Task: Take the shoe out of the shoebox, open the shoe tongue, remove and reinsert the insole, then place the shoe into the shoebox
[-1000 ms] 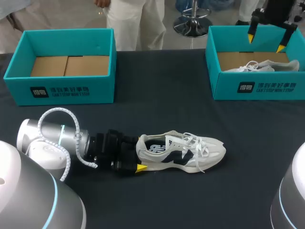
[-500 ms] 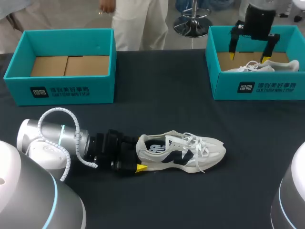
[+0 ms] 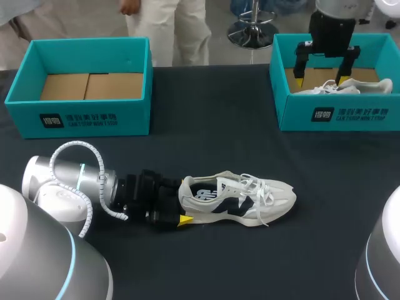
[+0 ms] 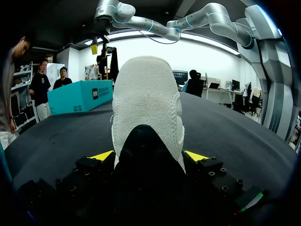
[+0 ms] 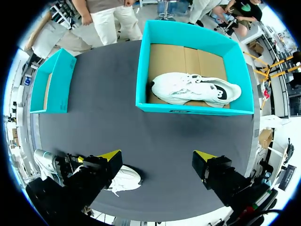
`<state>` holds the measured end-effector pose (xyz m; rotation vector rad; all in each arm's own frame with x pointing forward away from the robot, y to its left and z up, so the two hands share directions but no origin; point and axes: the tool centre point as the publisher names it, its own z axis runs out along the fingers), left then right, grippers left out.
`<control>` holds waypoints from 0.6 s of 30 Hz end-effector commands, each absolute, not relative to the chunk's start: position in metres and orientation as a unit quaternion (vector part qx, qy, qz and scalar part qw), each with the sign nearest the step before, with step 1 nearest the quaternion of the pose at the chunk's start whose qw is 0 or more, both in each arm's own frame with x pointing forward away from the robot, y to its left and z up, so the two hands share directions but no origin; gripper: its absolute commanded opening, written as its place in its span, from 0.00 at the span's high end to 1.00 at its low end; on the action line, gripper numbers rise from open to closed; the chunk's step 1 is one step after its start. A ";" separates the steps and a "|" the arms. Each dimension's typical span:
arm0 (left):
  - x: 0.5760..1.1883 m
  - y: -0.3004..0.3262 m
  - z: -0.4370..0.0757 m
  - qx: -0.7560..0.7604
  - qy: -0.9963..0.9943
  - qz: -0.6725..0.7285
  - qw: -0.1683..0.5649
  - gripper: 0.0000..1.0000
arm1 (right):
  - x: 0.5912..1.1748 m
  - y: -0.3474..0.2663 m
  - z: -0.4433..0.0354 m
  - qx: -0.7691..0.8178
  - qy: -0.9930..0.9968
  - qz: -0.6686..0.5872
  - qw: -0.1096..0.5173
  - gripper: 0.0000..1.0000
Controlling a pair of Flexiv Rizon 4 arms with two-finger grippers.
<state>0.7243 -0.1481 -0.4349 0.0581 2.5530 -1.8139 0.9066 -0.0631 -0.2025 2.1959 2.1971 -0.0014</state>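
A white shoe with dark side marks (image 3: 240, 199) lies on its sole on the dark table, toe to the right. My left gripper (image 3: 178, 209) is at its heel; in the left wrist view the heel (image 4: 146, 108) fills the gap and both yellow tips touch it, so my left gripper (image 4: 149, 156) is shut on the shoe. A second white shoe (image 3: 344, 87) (image 5: 195, 88) lies in the right teal shoebox (image 3: 337, 115) (image 5: 188, 109). My right gripper (image 3: 320, 72) (image 5: 157, 157) hangs open above that box, holding nothing.
An empty teal shoebox (image 3: 87, 115) (image 5: 51, 84) with a cardboard floor stands at the back left. The table's dark cloth (image 3: 212, 125) runs between the two boxes.
My right gripper has come down and leftward over the right shoebox, closer to the shoe inside. My left gripper and the shoe on the table have not moved.
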 end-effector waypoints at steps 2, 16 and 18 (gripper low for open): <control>0.724 -0.150 -0.440 0.018 0.816 -0.578 0.005 1.00 | 0.907 -0.063 -0.203 0.707 0.707 -0.001 0.017 0.00; 0.724 -0.150 -0.440 0.018 0.816 -0.578 0.005 1.00 | 0.882 -0.029 -0.206 0.699 0.714 -0.009 0.033 0.00; 0.724 -0.150 -0.440 0.018 0.816 -0.578 0.005 1.00 | 0.870 -0.014 -0.208 0.703 0.710 -0.013 0.042 0.00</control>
